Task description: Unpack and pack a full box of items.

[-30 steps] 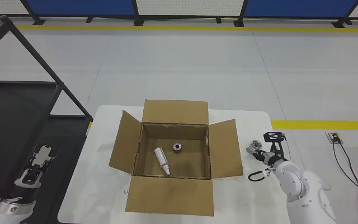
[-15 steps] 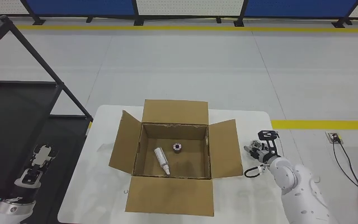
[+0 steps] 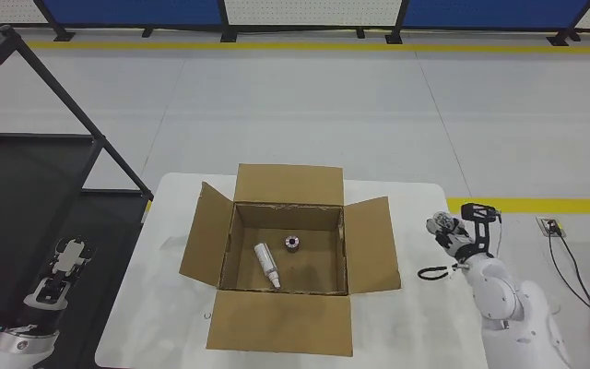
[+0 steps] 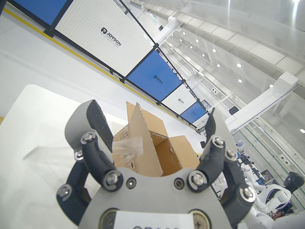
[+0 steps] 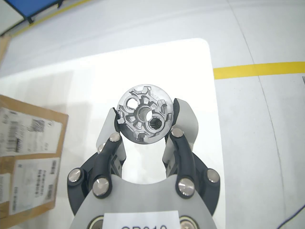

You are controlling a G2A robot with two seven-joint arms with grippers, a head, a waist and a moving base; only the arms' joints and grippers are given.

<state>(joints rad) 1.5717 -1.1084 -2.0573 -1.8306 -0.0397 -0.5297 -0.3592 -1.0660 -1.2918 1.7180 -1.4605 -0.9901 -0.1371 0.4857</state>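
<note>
White bench (image 3: 157, 295) stood on grey floor (image 3: 323, 101). Open box (image 3: 289, 183) held a bottle (image 3: 267, 265) and a dark ring (image 3: 292, 243). Beside the box, right fingers (image 5: 185, 117) pinched a metal disc (image 5: 144, 117); left fingers (image 4: 97, 120), well apart from it, gaped.

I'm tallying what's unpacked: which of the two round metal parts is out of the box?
The silver toothed disc clamped in the right gripper above the table; the darker one lies on the box floor beside the white tube.
</note>
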